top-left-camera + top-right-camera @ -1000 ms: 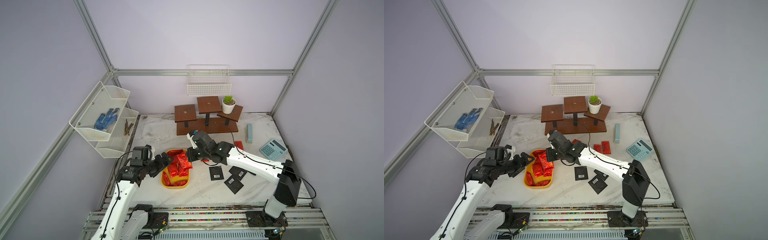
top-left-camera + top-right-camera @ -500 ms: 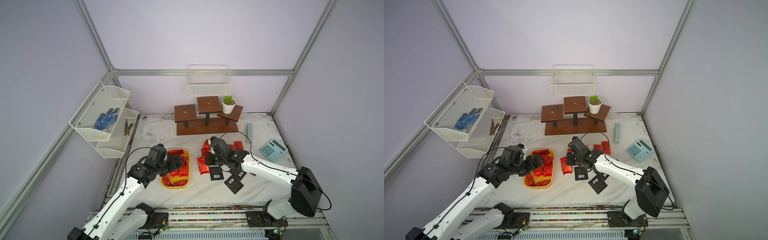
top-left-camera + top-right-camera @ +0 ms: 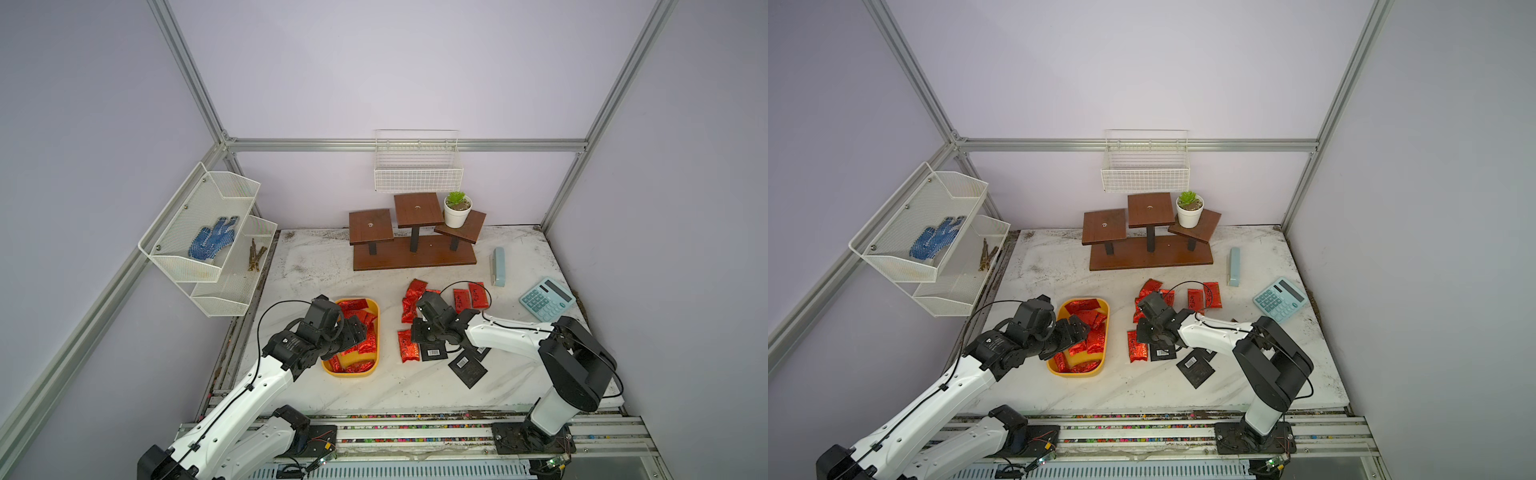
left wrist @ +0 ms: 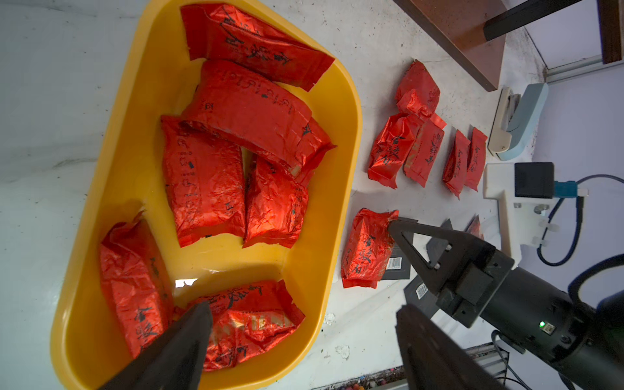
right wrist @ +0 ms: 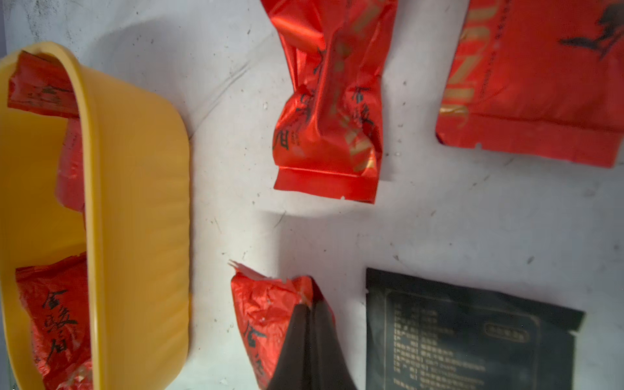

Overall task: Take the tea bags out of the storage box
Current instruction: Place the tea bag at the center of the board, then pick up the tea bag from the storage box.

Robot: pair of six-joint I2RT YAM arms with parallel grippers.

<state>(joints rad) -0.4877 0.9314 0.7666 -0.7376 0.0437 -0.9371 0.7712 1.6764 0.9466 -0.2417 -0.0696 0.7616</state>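
Note:
The yellow storage box [image 3: 376, 332] [image 3: 1105, 328] [image 4: 341, 189] sits left of centre and holds several red foil tea bags [image 4: 202, 182]. My left gripper [image 3: 355, 332] [image 4: 302, 307] hovers over the box's near end, open with nothing between its fingers. To the right of the box, my right gripper [image 3: 415, 332] [image 5: 309, 305] is shut on the corner of a red tea bag [image 5: 266, 317] [image 4: 364, 250] low on the table. More red tea bags [image 3: 413, 299] and black sachets [image 3: 467, 368] lie loose on the table beyond it.
A brown wooden stand [image 3: 413, 249] with a small potted plant [image 3: 456, 210] stands at the back. A pale blue stapler [image 3: 498, 261] and a calculator [image 3: 546, 299] lie at the right. White wire baskets hang on the left wall [image 3: 208, 232] and back wall [image 3: 417, 166].
My right gripper has carried a red tea bag from the box rightward and down to the table. My left arm has swung in over the box, still open.

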